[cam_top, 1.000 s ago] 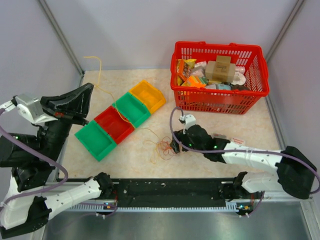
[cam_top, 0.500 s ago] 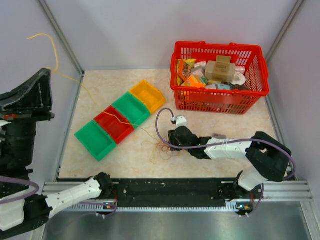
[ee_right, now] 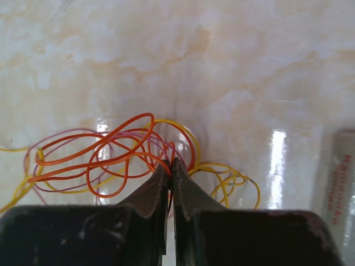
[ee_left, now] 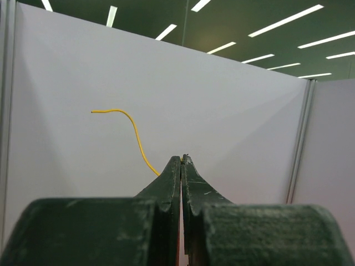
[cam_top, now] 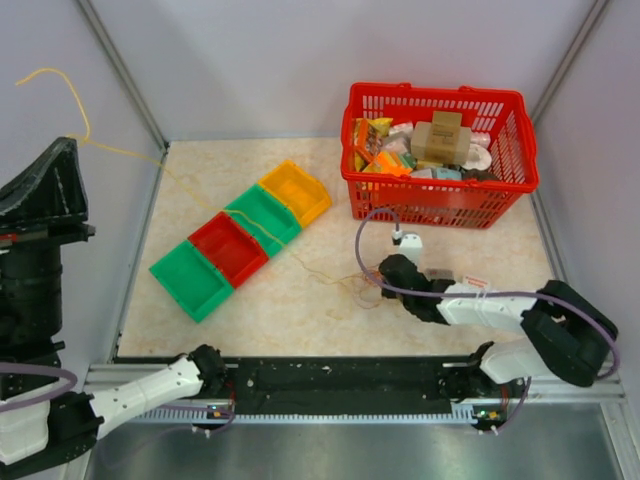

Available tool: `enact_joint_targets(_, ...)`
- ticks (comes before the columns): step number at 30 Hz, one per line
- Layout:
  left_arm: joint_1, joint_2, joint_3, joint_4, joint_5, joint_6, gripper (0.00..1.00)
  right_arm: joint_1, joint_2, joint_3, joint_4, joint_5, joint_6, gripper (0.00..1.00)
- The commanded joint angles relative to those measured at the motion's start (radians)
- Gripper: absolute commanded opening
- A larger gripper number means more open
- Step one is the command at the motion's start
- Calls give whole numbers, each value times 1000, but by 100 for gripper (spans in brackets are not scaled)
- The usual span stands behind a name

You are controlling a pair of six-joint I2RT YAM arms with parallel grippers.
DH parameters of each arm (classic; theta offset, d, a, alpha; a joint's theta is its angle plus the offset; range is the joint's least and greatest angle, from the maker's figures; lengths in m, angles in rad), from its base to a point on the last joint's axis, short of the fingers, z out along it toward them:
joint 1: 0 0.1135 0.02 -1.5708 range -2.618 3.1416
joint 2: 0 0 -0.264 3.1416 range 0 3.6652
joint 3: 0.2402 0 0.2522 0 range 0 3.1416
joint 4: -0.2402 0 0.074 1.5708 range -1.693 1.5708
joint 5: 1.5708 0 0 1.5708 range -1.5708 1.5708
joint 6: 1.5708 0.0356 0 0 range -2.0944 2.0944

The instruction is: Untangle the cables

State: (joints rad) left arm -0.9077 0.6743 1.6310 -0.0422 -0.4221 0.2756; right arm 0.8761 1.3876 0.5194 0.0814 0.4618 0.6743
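Right gripper [ee_right: 170, 168] pinched on the cables [ee_right: 113, 145]
Its tips meet among orange, yellow and reddish loops lying on the marbled table [ee_right: 233, 66], beside a red-printed strip [ee_right: 343, 188].

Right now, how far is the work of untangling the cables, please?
Early to midway. Done: one yellow cable is drawn out long, over the colour bins. In hand: the left tool is shut on it, raised high; the right tool is shut on the tangle. Left: its orange, yellow and reddish loops lie interlaced.
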Motion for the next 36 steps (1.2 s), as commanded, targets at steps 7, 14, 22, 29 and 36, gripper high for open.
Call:
enact_joint_targets(7, 0, -25, -166, 62, -201, 105, 0, -180, -286, -127, -137, 74, 33, 0)
enact_joint_targets(14, 1, -71, -151, 139, -290, 105, 0, -186, -292, -96, -147, 75, 50, 0)
enact_joint_targets(22, 1, -108, -148, 130, -331, 79, 0, -198, -216, -44, -138, 72, 48, 0)
enact_joint_targets(29, 1, -82, -26, 78, -261, 56, 0, -218, -200, -56, -97, 35, 25, 0)
enact_joint_targets(36, 1, -90, -197, 6, -224, -113, 0, -218, -211, -56, -31, -101, -19, 0)
